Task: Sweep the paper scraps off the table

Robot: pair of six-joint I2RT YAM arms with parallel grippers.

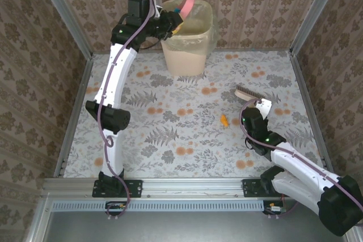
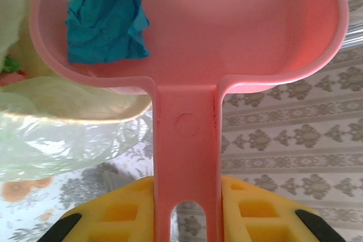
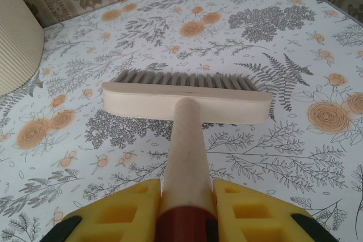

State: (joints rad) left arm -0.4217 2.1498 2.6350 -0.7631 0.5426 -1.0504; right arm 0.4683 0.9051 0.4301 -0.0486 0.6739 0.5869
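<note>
My left gripper (image 2: 186, 208) is shut on the handle of the pink dustpan (image 2: 227, 26). It holds the pan tilted up over the beige bin (image 1: 187, 49) at the back of the table (image 1: 170, 157). A crumpled blue paper scrap (image 2: 105, 21) lies in the pan's left corner. One small orange paper scrap (image 1: 224, 120) lies on the table right of centre. Just right of it, my right gripper (image 3: 186, 208) is shut on the wooden handle of a brush (image 3: 187, 97). The brush head is held just above the table, bristles pointing away.
The bin has a clear plastic liner (image 2: 57, 140), and green and red bits (image 2: 8, 66) show at its edge. Metal rails (image 1: 187, 185) edge the table. Brown patterned walls (image 1: 266, 4) close in the back and both sides.
</note>
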